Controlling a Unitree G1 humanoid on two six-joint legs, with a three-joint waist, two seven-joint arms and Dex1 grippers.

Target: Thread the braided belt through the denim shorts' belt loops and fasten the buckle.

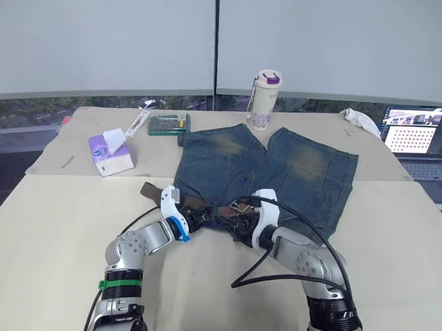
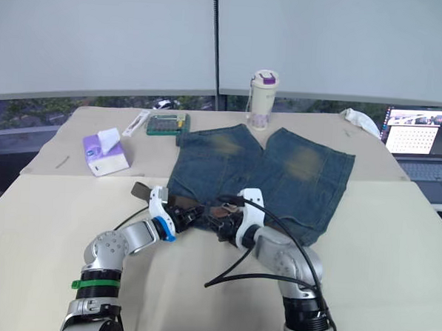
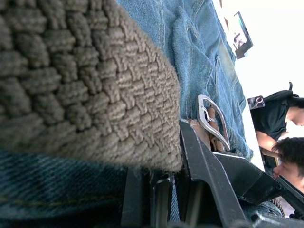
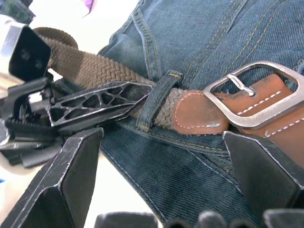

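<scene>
Shorts: blue denim shorts (image 1: 269,172), flat on tan surface (image 1: 395,241).
Belt: brown braided belt (image 4: 90,71), through blue denim belt loop (image 4: 154,99); silver metal buckle (image 4: 256,92).
Left gripper (image 4: 102,102): closed on belt.
Right gripper (image 4: 161,156): wide open, empty, over the buckle.

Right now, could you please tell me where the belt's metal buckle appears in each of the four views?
Left eye view: buckle low centre, on the shorts' waistband.
Right eye view: low centre, same waistband spot.
Left wrist view: on the denim, beyond the braided belt.
Right wrist view: on the leather tab, beside a belt loop.
Shared landmark: the denim shorts.
</scene>
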